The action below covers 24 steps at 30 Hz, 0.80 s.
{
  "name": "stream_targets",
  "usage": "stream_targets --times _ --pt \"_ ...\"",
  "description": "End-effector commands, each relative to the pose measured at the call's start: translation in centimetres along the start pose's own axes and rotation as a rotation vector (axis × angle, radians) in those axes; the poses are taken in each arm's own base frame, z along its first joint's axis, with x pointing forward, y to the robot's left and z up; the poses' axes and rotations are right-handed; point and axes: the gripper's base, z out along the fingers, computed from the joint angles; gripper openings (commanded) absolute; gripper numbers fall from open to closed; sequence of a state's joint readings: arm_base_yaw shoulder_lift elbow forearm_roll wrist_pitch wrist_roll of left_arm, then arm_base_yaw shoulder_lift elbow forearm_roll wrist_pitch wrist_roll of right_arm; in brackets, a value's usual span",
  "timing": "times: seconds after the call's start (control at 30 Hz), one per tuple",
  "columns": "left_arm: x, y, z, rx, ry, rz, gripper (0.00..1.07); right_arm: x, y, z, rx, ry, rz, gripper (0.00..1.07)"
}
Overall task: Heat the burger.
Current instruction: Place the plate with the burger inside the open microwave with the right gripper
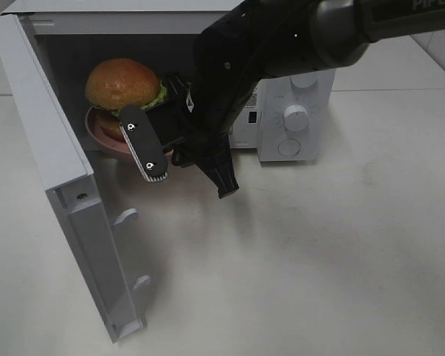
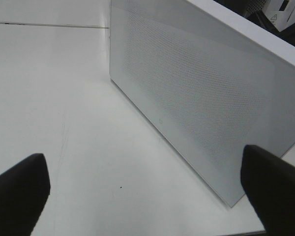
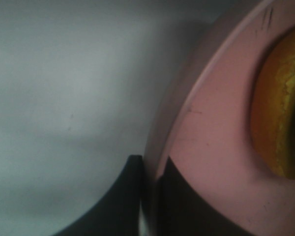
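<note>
now the microwave stands with its door swung wide. the pink plate sits in the cavity's mouth carrying the burger, bun up, round with no long axis. the right gripper is pinched on the plate's rim, with the burger just beyond the jaws, further in. the left gripper, jaws spread wide, hangs outside the door.

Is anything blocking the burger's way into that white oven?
Nothing visible does. The microwave door stands swung wide open, and the burger on its pink plate sits in the opening, with the right gripper pinching the plate's rim.
</note>
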<state>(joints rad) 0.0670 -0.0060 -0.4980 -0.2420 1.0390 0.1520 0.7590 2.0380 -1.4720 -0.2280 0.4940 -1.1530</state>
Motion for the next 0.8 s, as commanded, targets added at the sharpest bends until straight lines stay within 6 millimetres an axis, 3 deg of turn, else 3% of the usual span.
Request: stream_targets --times 0.03,0.8 --pt "0.1 -0.1 -0.1 -0.003 -0.017 -0.002 0.98 -0.2 -1.8 -0.1 0.073 -0.005 0.019 0.03" --pt "0.1 -0.1 -0.1 -0.003 -0.017 -0.002 0.98 -0.1 -5.6 4.3 0.151 0.098 0.177 0.05"
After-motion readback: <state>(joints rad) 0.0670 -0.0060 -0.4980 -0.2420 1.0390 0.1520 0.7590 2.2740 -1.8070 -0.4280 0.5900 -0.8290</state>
